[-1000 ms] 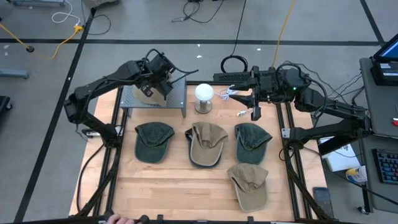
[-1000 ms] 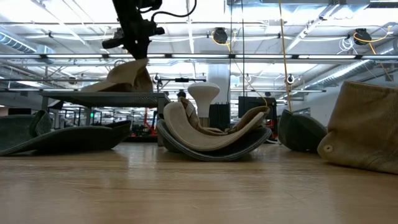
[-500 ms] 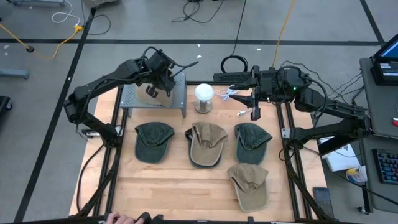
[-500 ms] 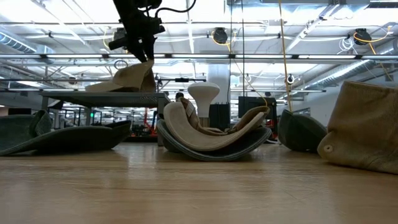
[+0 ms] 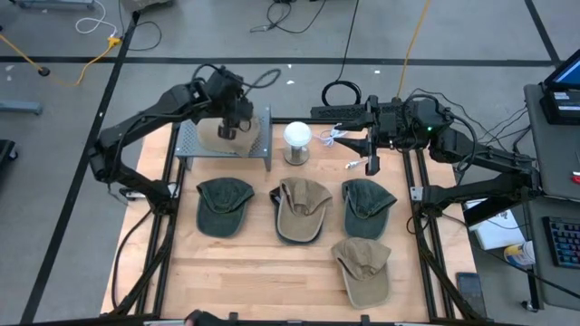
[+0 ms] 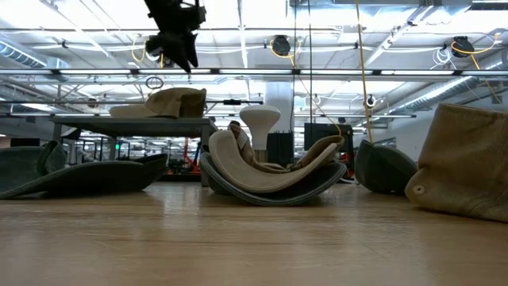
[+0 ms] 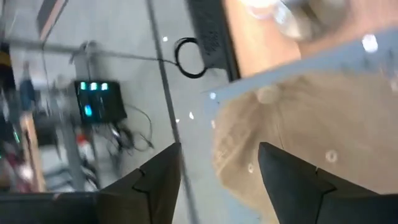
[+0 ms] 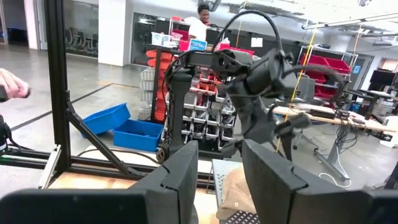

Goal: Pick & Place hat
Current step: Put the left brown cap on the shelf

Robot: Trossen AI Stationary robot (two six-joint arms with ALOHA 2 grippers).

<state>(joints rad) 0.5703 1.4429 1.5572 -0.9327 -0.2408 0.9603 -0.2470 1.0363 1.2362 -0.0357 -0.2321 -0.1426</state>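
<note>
A tan hat (image 5: pixel 216 142) lies on the top of the grey perforated shelf (image 5: pixel 258 154) at the table's far left, resting flat on it (image 6: pixel 163 103). My left gripper (image 5: pixel 227 129) hangs open just above the hat (image 7: pixel 298 137), touching nothing; in the low view there is clear air between the left gripper (image 6: pixel 178 52) and the hat. My right gripper (image 5: pixel 370 156) waits in the air at the far right, open and with nothing between its fingers (image 8: pixel 221 180).
Two dark green hats (image 5: pixel 224 206) (image 5: pixel 367 206), a tan hat lying in a green one (image 5: pixel 302 210) and a tan hat (image 5: pixel 362 269) lie on the wooden table. A white ball on a stand (image 5: pixel 297 140) stands beside the shelf. A person's hand (image 5: pixel 195 319) shows at the near edge.
My left gripper has opened and let go of the tan hat, then risen straight up from it while rolling its wrist. The hat, which was pulled up into a peak, has dropped and now lies flat on the shelf.
</note>
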